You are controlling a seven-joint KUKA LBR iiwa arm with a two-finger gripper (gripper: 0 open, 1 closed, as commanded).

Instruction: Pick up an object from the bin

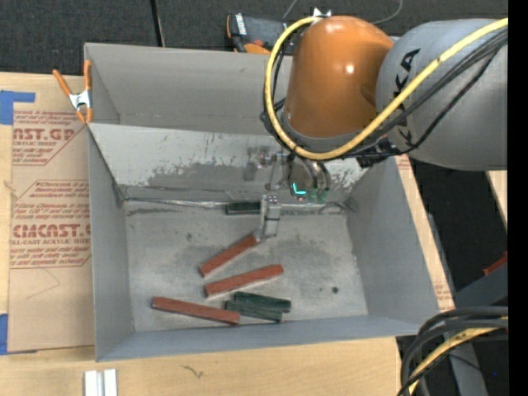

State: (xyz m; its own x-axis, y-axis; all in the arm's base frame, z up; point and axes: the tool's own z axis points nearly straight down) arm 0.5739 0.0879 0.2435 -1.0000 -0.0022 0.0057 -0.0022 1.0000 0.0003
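Bin (pixel 107 221) floor, nearest side first. Landmark: the slanted red-brown stick (pixel 229 256), lying mid-floor.

Nearer the camera than the landmark:
- a long red-brown stick (pixel 195 310)
- a pair of dark green sticks (pixel 260 305)
- a second red-brown stick (pixel 244 280), just beside the landmark

The slanted stick's long axis is running from near, view's left, to far, view's right. The gripper (pixel 270 221) is hanging at that far end, possibly touching it or just above it; the view is too steep to say which. Whether the gripper is spread or pressed together cannot be told, and nothing is showing as held.

Beyond the landmark, a single dark green stick (pixel 243 208) is lying along the back wall.

Judgement: the coming move is depending on closing across the slanted stick's short axis at this end.
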